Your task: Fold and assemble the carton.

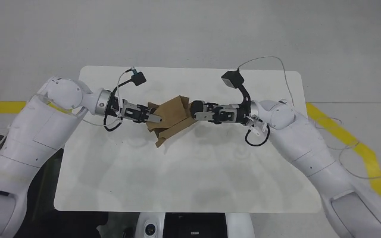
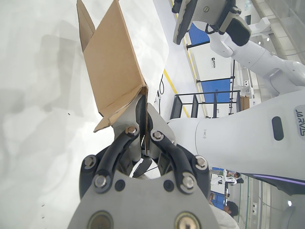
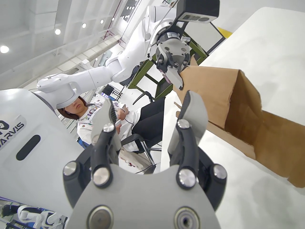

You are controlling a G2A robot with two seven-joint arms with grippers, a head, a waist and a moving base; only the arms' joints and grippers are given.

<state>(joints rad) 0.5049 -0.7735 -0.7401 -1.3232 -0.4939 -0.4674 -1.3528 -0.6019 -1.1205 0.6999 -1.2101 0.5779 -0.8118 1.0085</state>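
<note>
**Carton (image 1: 172,116) pinched by left gripper (image 1: 156,117), right gripper (image 1: 191,111) spread**

Top view: the half-folded carton is at the middle of the white table (image 1: 119,178), between both grippers.
Left wrist view: the left gripper (image 2: 143,110) pinches the carton's (image 2: 112,60) edge.
Right wrist view: the right gripper (image 3: 149,98), fingers spread, sits beside the carton's (image 3: 214,96) open end.

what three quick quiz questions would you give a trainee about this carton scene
1. True or false: the right gripper is open and holds nothing.
2. Which gripper is shut on an edge of the carton? A. left gripper B. right gripper C. both
3. Short answer: is the carton lying flat or partly opened up?

Key: 1 true; 2 A; 3 partly opened up, with its hollow inside showing in the right wrist view.
</note>
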